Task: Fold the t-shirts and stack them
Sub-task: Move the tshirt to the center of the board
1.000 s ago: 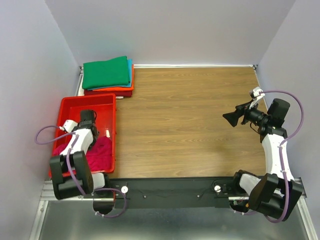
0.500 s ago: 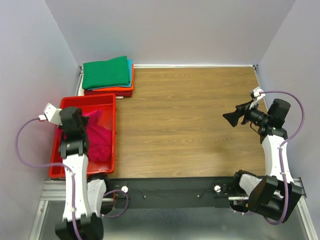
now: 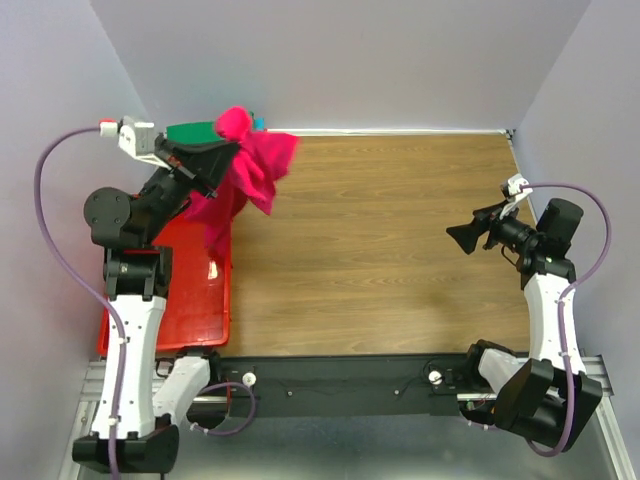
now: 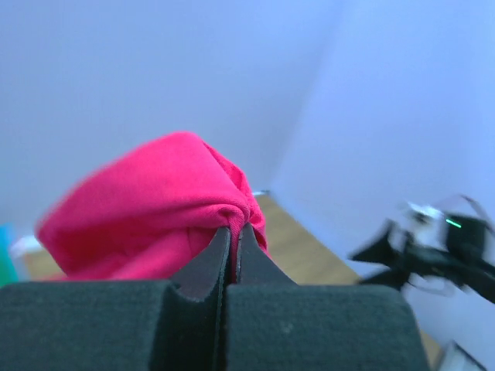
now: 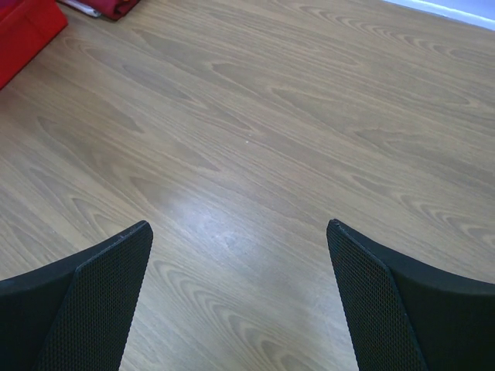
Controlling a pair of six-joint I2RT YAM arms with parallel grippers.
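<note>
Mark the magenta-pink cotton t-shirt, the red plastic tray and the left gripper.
magenta-pink cotton t-shirt [image 3: 258, 165]: top view, on the bunched hanging cloth.
red plastic tray [image 3: 195, 305]: top view, on its bare floor.
left gripper [image 4: 233, 232]: left wrist view, at the shut tips pinching the t-shirt.

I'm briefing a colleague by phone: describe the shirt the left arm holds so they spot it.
Find the wooden table's far-left corner, above the red tray. There the left gripper pinches a magenta shirt in mid-air. Unlike the green shirt lying behind it, it dangles crumpled.
</note>
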